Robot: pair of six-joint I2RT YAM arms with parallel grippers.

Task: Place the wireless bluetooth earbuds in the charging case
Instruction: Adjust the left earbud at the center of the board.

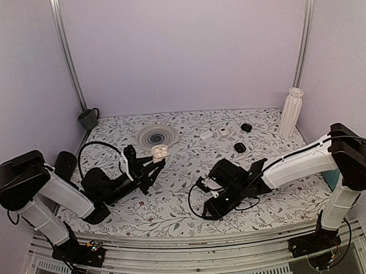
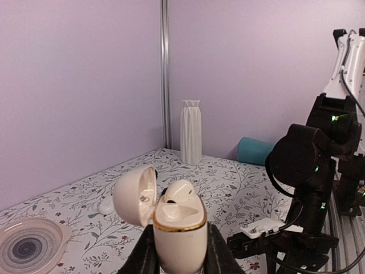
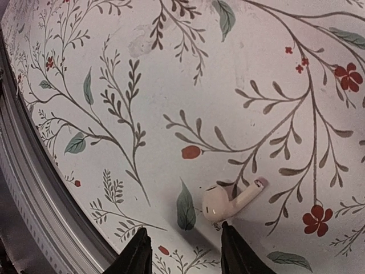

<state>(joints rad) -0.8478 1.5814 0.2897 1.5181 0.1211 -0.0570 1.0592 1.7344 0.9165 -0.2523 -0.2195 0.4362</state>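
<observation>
Lilac walls close in a bench [image 1: 175, 217] covered in a leaf-and-flower print. My left tool [image 2: 181, 240] is clenched on the charging case [image 2: 179, 220], holding it upright above the bench with its lid [image 2: 136, 195] swung open to the back. One earbud [image 2: 178, 191] sits in a well of the case, its rounded head standing above the gold rim. My right tool [image 3: 185, 251] is released, fingers spread, low over the bench near its front edge. The second earbud [image 3: 228, 200] lies flat on the print just beyond those fingertips; whether it touches one I cannot tell. A white ribbed vase [image 1: 291, 111] stands at the far right corner, and a ringed plate [image 1: 156, 137] lies near the back.
</observation>
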